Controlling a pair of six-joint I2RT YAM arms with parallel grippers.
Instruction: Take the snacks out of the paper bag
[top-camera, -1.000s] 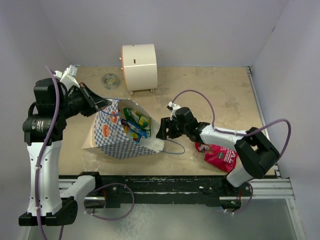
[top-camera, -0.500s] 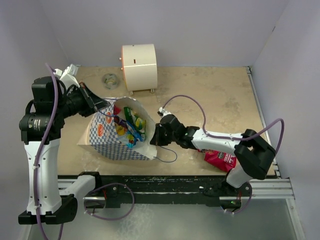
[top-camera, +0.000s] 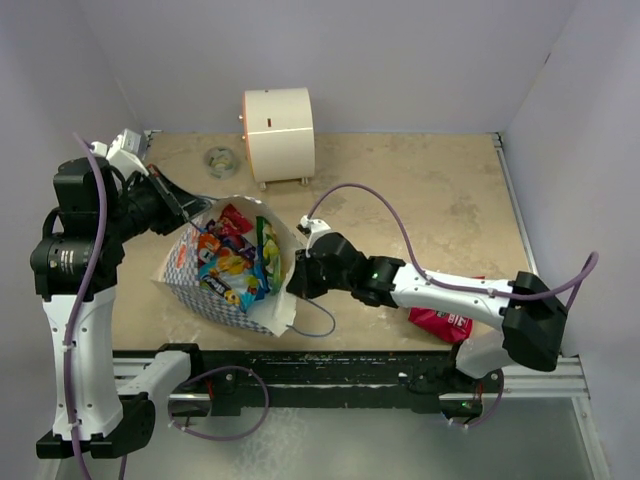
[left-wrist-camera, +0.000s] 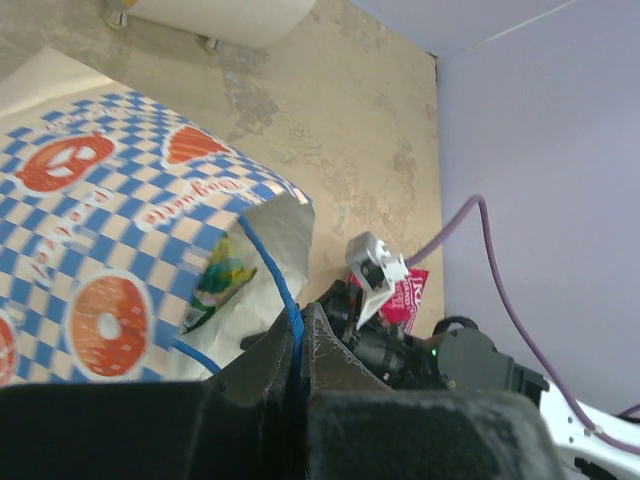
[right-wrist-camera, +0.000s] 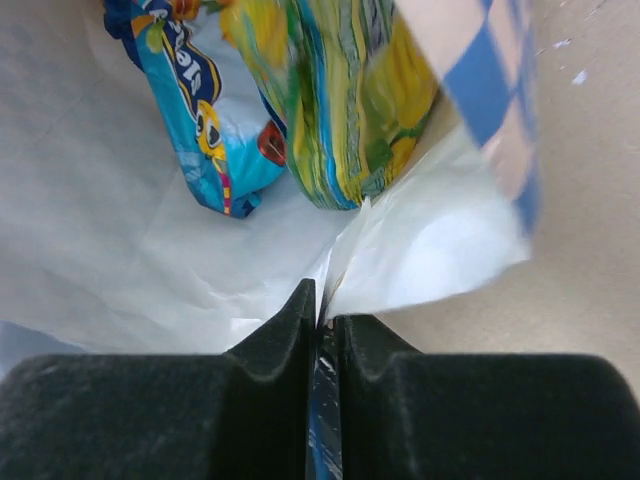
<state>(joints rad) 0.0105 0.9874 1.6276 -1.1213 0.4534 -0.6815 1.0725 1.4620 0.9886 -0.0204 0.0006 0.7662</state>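
Our left claw (left-wrist-camera: 298, 325) is closed tight on the bag's (top-camera: 187, 285) blue cord (left-wrist-camera: 268, 255); our right claw (right-wrist-camera: 322, 322) clamps its floppy paper rim (right-wrist-camera: 425, 245). The snacks (top-camera: 235, 260) sit inside the tilted bag: light, crinkly, slippery, likely best pinched by a sealed edge.

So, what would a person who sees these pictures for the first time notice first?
Probably the blue-and-white checkered paper bag left of centre, tilted open with bright snacks inside. The left end effector and right end effector pinch it from opposite sides. A red packet lies on the table at the right.
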